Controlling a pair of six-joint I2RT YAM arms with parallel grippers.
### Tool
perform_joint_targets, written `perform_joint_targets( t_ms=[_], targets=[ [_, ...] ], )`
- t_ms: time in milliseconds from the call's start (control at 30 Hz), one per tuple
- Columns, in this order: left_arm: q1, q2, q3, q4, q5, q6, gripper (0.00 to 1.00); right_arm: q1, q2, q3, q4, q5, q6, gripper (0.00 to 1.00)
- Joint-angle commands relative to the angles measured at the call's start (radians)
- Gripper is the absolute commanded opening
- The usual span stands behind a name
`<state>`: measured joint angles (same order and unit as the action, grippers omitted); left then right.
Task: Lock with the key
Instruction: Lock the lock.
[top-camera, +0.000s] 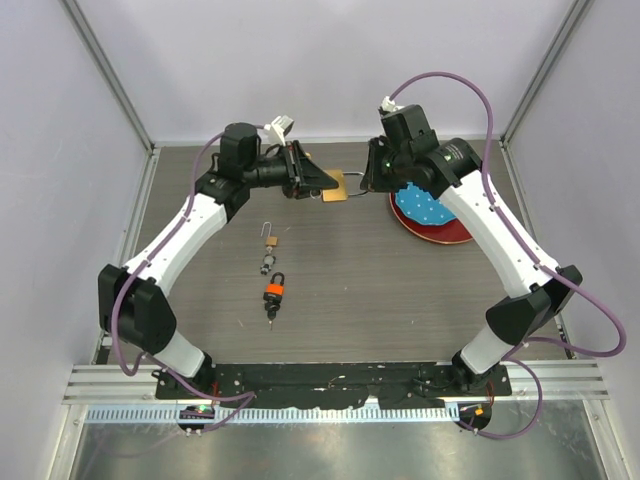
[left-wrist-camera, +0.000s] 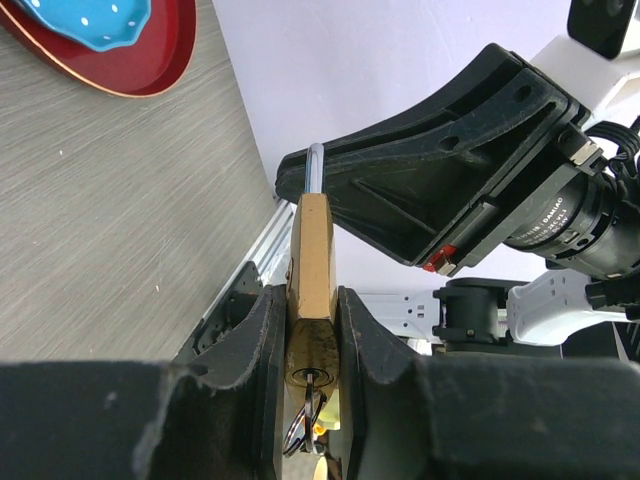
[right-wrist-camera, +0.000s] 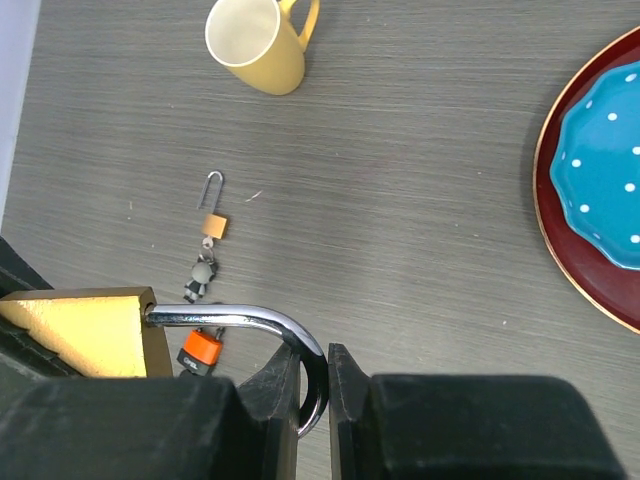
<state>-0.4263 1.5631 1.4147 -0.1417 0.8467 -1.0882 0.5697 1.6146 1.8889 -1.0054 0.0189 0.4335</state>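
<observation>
A large brass padlock (left-wrist-camera: 313, 255) is held above the table, with my left gripper (left-wrist-camera: 313, 300) shut on its body. A key on a ring (left-wrist-camera: 312, 385) sits in the keyhole at the lock's underside. My right gripper (right-wrist-camera: 315, 390) is shut on the curved end of the chrome shackle (right-wrist-camera: 250, 318), which runs into the brass body (right-wrist-camera: 80, 330). In the top view the two grippers meet at the padlock (top-camera: 338, 186) near the back middle of the table.
A small brass padlock (right-wrist-camera: 213, 222) with its shackle open and an orange padlock (top-camera: 275, 293) lie on the table below. A yellow mug (right-wrist-camera: 255, 45) stands further off. A red plate (top-camera: 455, 232) with a blue dish is at the right.
</observation>
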Motion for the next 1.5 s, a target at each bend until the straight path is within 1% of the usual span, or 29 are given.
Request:
perform_joint_targets(
  t_ms=[0,133,200,300,400,533,600,833,1067,1267,1467],
  targets=[
    [-0.077,0.034,0.046,0.074,-0.038,-0.004,0.0,0.114,-0.039,0.044,0.2,-0.189,0.042,0.02],
    [-0.075,0.034,0.036,0.195,-0.018,-0.078,0.0,0.119,-0.065,-0.016,0.243,-0.165,0.034,0.02],
    [-0.077,0.035,0.039,0.22,-0.014,-0.105,0.0,0.121,-0.076,-0.037,0.254,-0.165,0.037,0.02],
    [-0.077,0.041,0.043,0.229,-0.014,-0.107,0.0,0.122,-0.076,-0.028,0.258,-0.172,0.042,0.02],
    [-0.08,0.054,0.041,0.212,-0.015,-0.087,0.0,0.124,-0.067,0.005,0.257,-0.197,0.047,0.02],
    [-0.097,0.067,0.056,0.101,-0.038,-0.016,0.0,0.127,-0.061,0.042,0.261,-0.234,0.047,0.02],
    [-0.1,0.074,0.055,0.083,-0.043,0.004,0.0,0.133,-0.064,0.041,0.272,-0.26,0.034,0.02],
    [-0.1,0.086,0.036,0.051,-0.037,0.016,0.0,0.14,-0.111,-0.066,0.379,-0.369,-0.016,0.02],
    [-0.101,0.092,0.024,0.039,-0.031,0.022,0.0,0.141,-0.142,-0.113,0.409,-0.382,-0.022,0.02],
    [-0.103,0.094,0.032,0.039,-0.05,0.021,0.0,0.142,-0.13,-0.071,0.409,-0.387,0.007,0.02],
    [-0.124,0.121,0.059,0.039,-0.074,0.019,0.0,0.141,-0.093,-0.001,0.413,-0.439,0.02,0.02]
  ],
)
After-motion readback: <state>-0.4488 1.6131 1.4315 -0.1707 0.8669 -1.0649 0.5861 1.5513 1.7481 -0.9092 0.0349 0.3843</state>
